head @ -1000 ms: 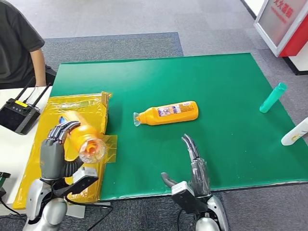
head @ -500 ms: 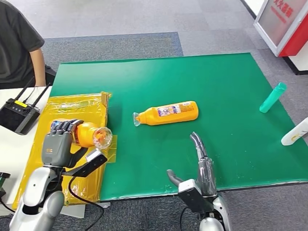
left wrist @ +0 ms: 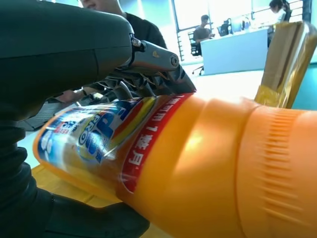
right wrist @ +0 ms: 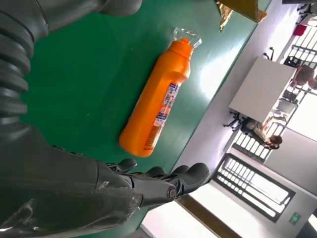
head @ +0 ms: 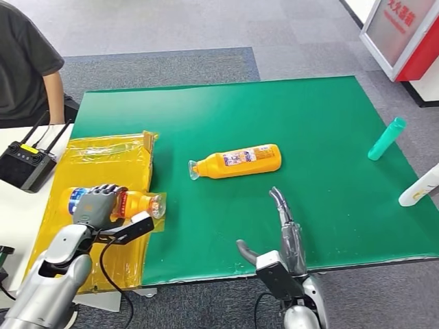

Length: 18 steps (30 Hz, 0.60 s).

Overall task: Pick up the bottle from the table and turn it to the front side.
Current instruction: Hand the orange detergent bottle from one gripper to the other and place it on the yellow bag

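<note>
My left hand (head: pixel 96 205) grips an orange bottle (head: pixel 136 203) with a clear cap, holding it sideways low over the yellow-wrapped box (head: pixel 108 161) at the table's left. Up close in the left wrist view, the held bottle (left wrist: pixel 209 163) shows its blue and red label, with the fingers (left wrist: pixel 149 69) wrapped over it. A second orange bottle (head: pixel 238 161) lies on its side in the middle of the green mat, cap to the left; the right wrist view shows this bottle (right wrist: pixel 157 106) too. My right hand (head: pixel 282 233) hovers open near the front edge, fingers extended, holding nothing.
A teal tube (head: pixel 387 138) and a white bottle (head: pixel 420 186) lie at the mat's right edge. A black remote controller (head: pixel 25 163) sits on the white table at left, where a person in a dark shirt (head: pixel 26 58) stands. A red and white cabinet (head: pixel 406 34) is at back right.
My left hand has lowered and turned the held bottle from cap-toward-camera to lying sideways over the yellow box. The right hand shifted slightly right and back.
</note>
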Available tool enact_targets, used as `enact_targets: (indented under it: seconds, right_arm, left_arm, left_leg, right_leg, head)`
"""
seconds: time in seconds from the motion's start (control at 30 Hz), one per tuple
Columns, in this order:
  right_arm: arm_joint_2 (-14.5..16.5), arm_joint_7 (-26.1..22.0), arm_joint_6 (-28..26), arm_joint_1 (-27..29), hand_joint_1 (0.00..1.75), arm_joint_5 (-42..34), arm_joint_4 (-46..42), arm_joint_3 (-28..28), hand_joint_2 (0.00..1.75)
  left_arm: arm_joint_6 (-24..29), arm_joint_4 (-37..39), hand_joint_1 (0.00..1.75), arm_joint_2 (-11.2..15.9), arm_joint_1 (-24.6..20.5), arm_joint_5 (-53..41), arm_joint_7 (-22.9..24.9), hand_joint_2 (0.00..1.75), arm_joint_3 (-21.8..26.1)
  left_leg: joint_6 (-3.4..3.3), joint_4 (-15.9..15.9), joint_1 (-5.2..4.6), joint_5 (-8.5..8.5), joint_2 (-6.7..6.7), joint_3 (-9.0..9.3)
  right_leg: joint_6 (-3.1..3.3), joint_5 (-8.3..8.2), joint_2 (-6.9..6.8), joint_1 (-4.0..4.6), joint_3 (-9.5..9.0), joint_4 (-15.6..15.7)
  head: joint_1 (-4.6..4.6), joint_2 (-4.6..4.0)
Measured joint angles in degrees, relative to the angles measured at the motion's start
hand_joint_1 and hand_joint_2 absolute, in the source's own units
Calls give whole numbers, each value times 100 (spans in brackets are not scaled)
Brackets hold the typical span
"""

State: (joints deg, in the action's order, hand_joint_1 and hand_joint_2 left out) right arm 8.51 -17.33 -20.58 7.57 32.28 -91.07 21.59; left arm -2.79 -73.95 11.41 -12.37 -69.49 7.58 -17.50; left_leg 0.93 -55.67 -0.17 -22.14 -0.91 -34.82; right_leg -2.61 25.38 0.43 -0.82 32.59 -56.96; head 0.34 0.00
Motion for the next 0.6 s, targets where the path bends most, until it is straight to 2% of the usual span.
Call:
enact_targets:
  seconds: [0.07,0.2,0.33,0.47,0.6]
  right_arm:
    - [4,-4,24,-33,0,-8,46,0,175]
    - [7,-9,34,-58,0,-10,106,0,175]
    - [8,-9,22,-54,0,-9,117,0,175]
    - [8,-15,-13,-39,0,-16,117,-3,175]
    - [8,-22,-40,-34,0,-28,117,-7,175]
  left_arm:
    - [-17,87,0,27,-37,105,-29,175,-77]
    - [54,141,0,39,15,418,-102,175,-150]
    - [395,21,0,-8,139,987,-327,175,-119]
    - [725,-490,0,-177,437,1920,-761,175,161]
    - [826,-875,0,-286,645,2226,-919,175,419]
  left_leg:
    - [1,0,1,1,0,2]
    - [2,0,3,2,0,0]
    - [1,0,2,0,0,-2]
    - [0,0,1,-3,1,-5]
    - [0,0,2,-3,1,-5]
  right_leg:
    - [0,0,0,1,-1,0]
    - [1,0,0,2,1,0]
    - [1,0,0,1,2,0]
    - [0,2,0,0,4,1]
    - [0,2,0,1,5,1]
  head:
    - [-1,0]
    - [0,0]
    - [-1,0]
    - [0,0]
    - [-1,0]
